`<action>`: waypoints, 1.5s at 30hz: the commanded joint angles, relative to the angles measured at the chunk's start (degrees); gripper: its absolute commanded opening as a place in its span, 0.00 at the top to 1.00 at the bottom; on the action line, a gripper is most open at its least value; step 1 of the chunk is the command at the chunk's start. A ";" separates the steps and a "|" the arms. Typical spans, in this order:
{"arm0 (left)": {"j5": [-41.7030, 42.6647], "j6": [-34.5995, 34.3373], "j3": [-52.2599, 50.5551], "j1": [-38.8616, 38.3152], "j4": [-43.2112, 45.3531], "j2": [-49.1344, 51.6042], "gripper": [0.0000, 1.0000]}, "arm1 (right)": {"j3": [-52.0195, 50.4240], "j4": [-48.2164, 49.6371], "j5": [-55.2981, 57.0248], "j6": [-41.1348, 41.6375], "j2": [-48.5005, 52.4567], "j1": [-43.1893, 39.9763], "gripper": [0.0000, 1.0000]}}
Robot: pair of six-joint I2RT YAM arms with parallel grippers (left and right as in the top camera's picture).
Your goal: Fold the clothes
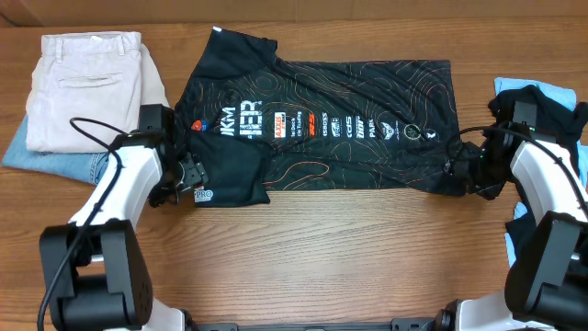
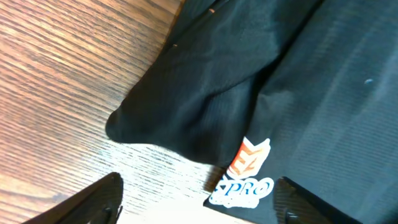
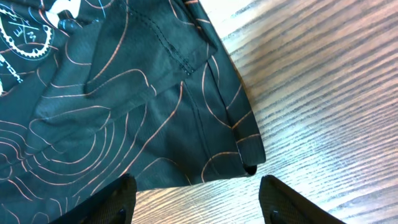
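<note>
The black shirt (image 1: pixel 349 101) is lying spread out on the wooden table (image 1: pixel 322 257), with its white logos showing in a row. The left gripper (image 1: pixel 191 175) is hanging over the shirt's near left corner, right by the white PRO logo (image 2: pixel 241 190). Its two fingers are standing wide apart, pinching nothing. The right gripper (image 1: pixel 459 168) is hanging at the shirt's near right corner, and its fingers are standing apart too, holding nothing. Beige trousers (image 1: pixel 83 87) are lying just beside the shirt's left side, on top of blue jeans (image 1: pixel 55 161).
</note>
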 commanded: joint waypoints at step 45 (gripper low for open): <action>23.76 4.00 10.16 -2.75 17.25 -0.02 0.47 | -0.28 -0.57 0.74 -0.04 0.46 -0.17 0.33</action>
